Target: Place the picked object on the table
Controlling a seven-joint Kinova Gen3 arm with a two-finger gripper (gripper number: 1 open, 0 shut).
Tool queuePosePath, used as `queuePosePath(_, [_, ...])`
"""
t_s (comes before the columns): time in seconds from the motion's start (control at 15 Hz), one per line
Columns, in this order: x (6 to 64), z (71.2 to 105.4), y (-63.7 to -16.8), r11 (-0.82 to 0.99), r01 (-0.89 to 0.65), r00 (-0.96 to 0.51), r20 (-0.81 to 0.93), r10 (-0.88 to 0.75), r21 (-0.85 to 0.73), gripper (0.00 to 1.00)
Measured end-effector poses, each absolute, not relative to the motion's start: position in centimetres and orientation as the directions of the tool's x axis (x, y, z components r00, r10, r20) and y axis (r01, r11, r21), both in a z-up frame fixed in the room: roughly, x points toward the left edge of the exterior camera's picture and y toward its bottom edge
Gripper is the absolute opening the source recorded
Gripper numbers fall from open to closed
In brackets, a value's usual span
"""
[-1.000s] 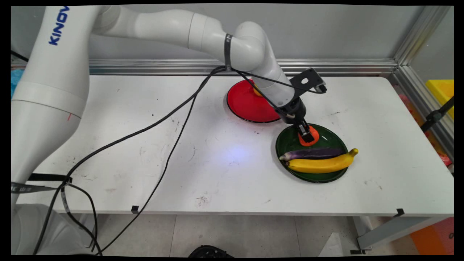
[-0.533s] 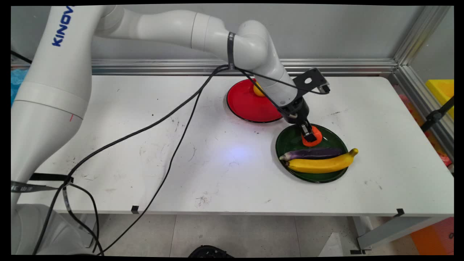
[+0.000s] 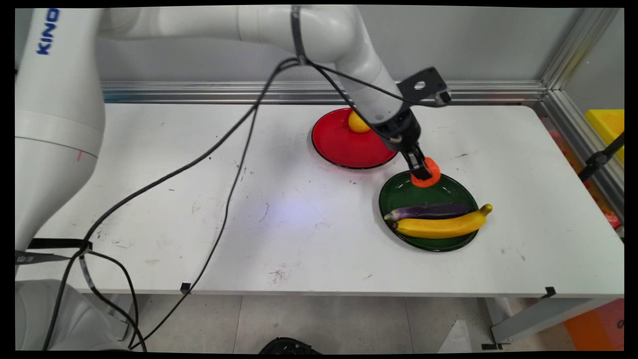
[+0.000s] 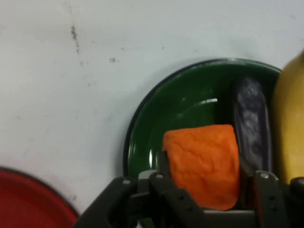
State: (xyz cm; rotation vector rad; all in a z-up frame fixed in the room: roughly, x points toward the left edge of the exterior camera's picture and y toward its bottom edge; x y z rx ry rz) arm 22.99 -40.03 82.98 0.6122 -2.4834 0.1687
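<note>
My gripper (image 3: pixel 421 172) (image 4: pixel 202 183) is shut on an orange chunk of food (image 3: pixel 427 174) (image 4: pixel 203 164) and holds it lifted just above the far rim of a dark green plate (image 3: pixel 398 197) (image 4: pixel 180 102). A purple eggplant (image 3: pixel 431 211) (image 4: pixel 251 118) and a yellow banana (image 3: pixel 441 225) (image 4: pixel 289 123) lie side by side on that plate. Behind and to the left sits a red plate (image 3: pixel 339 144) (image 4: pixel 28 202) with a small yellow fruit (image 3: pixel 358 122) on its far side.
Black cables (image 3: pixel 219 149) hang from the arm across the left half of the white table (image 3: pixel 199 209). An aluminium rail (image 3: pixel 498 90) runs along the back edge and down the right side. A yellow bin (image 3: pixel 605 124) stands beyond the right rail.
The gripper has risen with the orange chunk, lifting it off the green plate and shifting it toward the plate's far rim. The yellow fruit on the red plate is now less covered.
</note>
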Motion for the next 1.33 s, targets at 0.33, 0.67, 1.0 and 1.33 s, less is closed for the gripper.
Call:
queuePosePath(0.33, [27.7,86.2,-37.2,0.899,-0.437,-0.778,0.507,-0.371,-0.013,0.0])
queuePosePath(0.67, [32.6,86.4,-34.4,0.909,-0.416,-0.819,0.442,-0.365,-0.021,0.0])
queuePosePath(1.0, [34.8,83.6,-32.9,0.918,-0.396,-0.841,0.405,-0.358,-0.011,0.0])
queuePosePath(1.33, [35.6,80.2,-32.5,0.922,-0.386,-0.849,0.388,-0.358,0.005,0.0])
